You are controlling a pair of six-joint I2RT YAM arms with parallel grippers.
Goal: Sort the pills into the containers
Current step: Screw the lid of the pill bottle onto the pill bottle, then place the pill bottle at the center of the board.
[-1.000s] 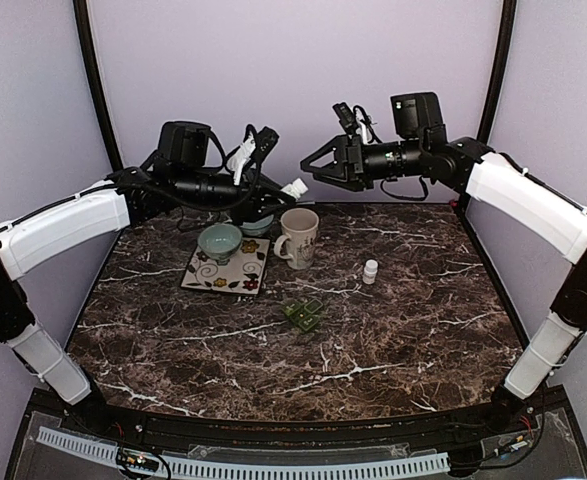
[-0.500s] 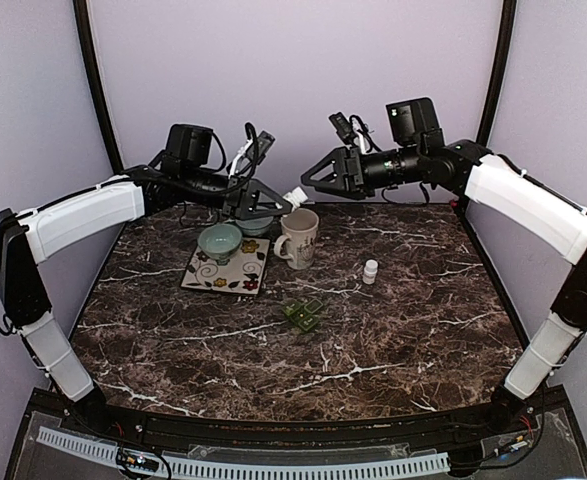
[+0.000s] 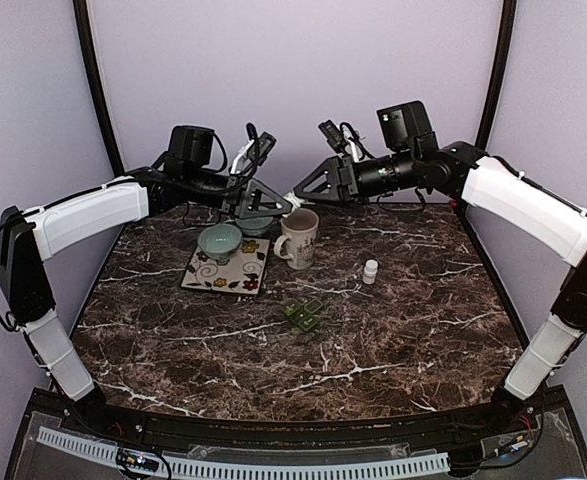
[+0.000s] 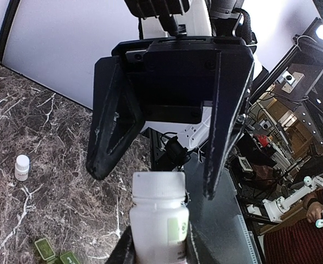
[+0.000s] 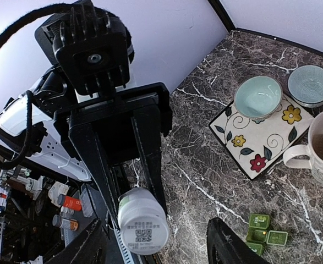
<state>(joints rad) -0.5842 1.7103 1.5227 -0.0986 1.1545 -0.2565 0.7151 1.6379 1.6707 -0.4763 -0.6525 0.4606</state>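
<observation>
High above the near edge, the top camera looks down over the whole marble table [image 3: 393,330]; the two wrist cameras face each other at close range above its near part, sharing the white bottle [image 4: 157,220] between them

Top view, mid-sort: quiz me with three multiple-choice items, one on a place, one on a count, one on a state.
1. The small white bottle stands: A on the table, right of the mug; B inside the mug; C on the floral tile.
2. How many bowls? A one; B two; C four.
3. The left claw is: A open, empty; B out of view; C shut on the large white bottle.

1 A: marble under it.
2 B: teal bowl, grey-blue bowl.
3 C: both wrist views show the grip.
</observation>
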